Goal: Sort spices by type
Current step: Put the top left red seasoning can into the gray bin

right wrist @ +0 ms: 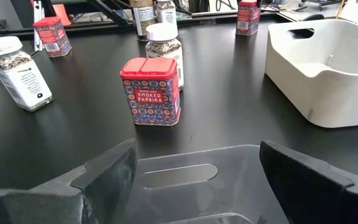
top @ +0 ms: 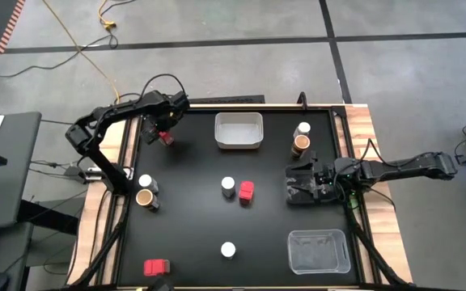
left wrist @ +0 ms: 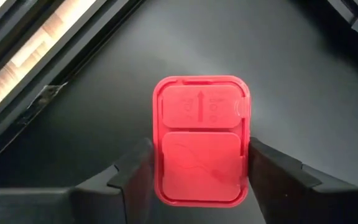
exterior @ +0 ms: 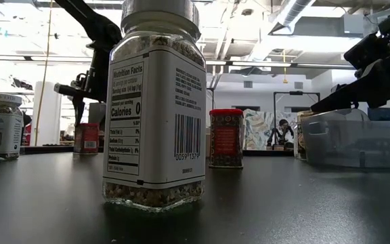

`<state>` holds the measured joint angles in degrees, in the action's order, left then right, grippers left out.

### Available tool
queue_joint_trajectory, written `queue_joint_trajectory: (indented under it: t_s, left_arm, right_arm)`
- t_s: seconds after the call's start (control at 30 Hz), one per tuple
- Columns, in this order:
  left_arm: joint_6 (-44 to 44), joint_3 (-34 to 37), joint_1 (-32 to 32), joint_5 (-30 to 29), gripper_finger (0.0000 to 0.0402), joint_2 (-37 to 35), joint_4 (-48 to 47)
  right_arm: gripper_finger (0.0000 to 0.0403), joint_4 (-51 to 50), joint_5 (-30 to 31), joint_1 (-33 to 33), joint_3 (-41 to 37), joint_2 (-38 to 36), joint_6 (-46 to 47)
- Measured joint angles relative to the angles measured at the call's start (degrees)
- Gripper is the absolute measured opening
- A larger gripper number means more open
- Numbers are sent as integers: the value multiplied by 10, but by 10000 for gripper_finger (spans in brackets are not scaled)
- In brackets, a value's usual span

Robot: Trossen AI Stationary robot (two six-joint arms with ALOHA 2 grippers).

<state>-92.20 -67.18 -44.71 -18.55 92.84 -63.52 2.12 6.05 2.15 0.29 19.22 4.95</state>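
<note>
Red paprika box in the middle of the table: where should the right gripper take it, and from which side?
Probably best from above: clamp the red paprika box below its lid, on the flat faces toward the white bin and the table's front. It stands upright, and a white-lidded jar crowds the side away from the open right gripper.

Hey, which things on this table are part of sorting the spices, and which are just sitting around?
Part of the job:
red boxes, one between the left gripper's fingers
white-lidded jars
brown jars

Just there:
white bin
clear bin
</note>
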Motion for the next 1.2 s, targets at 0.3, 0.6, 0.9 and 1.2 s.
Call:
queue_joint_trajectory:
  t_s: [0.3, 0.6, 0.9, 1.2]
  left_arm:
    - [155, 0, 0, 0, 223, 0, 5]
    - [387, -1, 0, 21, 225, 0, 32]
    - [598, -61, 11, 65, 217, -4, 40]
    - [755, -214, 46, 127, 216, -6, 60]
  right_arm:
    - [368, 0, 0, 0, 0, 0, 0]
    - [368, 0, 0, 0, 0, 0, 2]
    - [368, 0, 0, 0, 0, 0, 2]
    - [368, 0, 0, 0, 0, 0, 1]
